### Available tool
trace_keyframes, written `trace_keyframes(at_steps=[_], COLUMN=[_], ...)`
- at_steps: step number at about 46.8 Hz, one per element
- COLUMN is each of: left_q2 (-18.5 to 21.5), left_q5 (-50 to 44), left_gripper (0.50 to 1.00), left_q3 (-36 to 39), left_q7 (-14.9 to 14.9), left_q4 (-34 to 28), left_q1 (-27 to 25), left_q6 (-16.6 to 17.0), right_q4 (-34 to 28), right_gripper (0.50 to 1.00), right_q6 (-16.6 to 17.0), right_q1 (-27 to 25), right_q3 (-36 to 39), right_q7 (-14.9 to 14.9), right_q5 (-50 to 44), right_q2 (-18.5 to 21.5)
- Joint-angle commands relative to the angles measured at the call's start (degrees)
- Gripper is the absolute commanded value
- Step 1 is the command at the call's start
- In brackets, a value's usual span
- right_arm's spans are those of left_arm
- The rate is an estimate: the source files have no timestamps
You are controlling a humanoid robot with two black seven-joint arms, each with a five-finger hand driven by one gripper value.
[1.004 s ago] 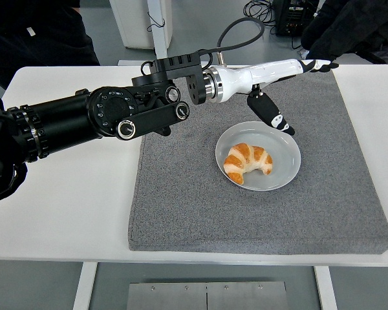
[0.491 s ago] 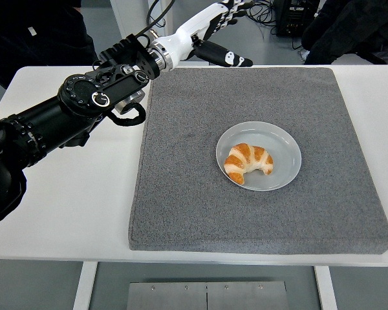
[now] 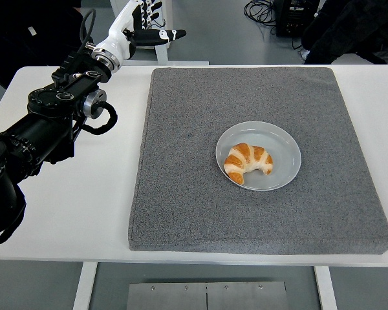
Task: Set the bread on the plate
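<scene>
Since half a second ago the left hand (image 3: pixel 137 26) has swung away from the plate (image 3: pixel 285 169), off past the far left corner of the grey mat (image 3: pixel 181 194) and beyond the worktop (image 3: pixel 71 206) edge. Its fingers (image 3: pixel 167 35) are spread loosely and hold nothing. Meanwhile the bread (image 3: pixel 247 162) lies inside the plate, slightly left of its middle, so the placing looks done. What remains, I judge, is a clean retreat: keep the arm high and well left of the plate so nothing nudges it.

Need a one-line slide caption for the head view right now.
Croissant resting on the plate, left hand open above the table's far-left edge.
</scene>
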Motion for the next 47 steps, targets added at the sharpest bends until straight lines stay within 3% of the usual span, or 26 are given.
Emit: trace_keyframes(at_steps=[1,11,19,24,47], left_q2=[0.0,0.0,0.0,0.0,0.0], left_q5=[-1.3,-10.1,-15.7,-16.1,-22.0], left_gripper=[0.995,0.995,0.996,0.996,0.996], left_q3=[-1.8,-6.0,-7.0,-7.5,-11.1], left_q7=[0.3,3.1,8.5,10.0,9.3], left_q4=[0.0,-2.0,-2.1,-2.7,-8.1], left_q1=[0.4,1.6,3.3,4.1,4.7], left_q6=[0.0,-1.6,-2.5,-4.3,-7.1], right_q4=[0.0,0.0,0.0,0.0,0.1], right_gripper=[1.0,1.0,1.0,1.0,1.0], right_q6=[0.0,0.0,0.0,0.0,0.0], right_q1=[0.0,0.0,0.0,0.0,0.0], right_q3=[0.0,0.0,0.0,0.0,0.0], right_q7=[0.0,0.0,0.0,0.0,0.0], right_q5=[-0.1,0.0,0.0,0.0,0.0], right_q2=[0.0,0.0,0.0,0.0,0.0])
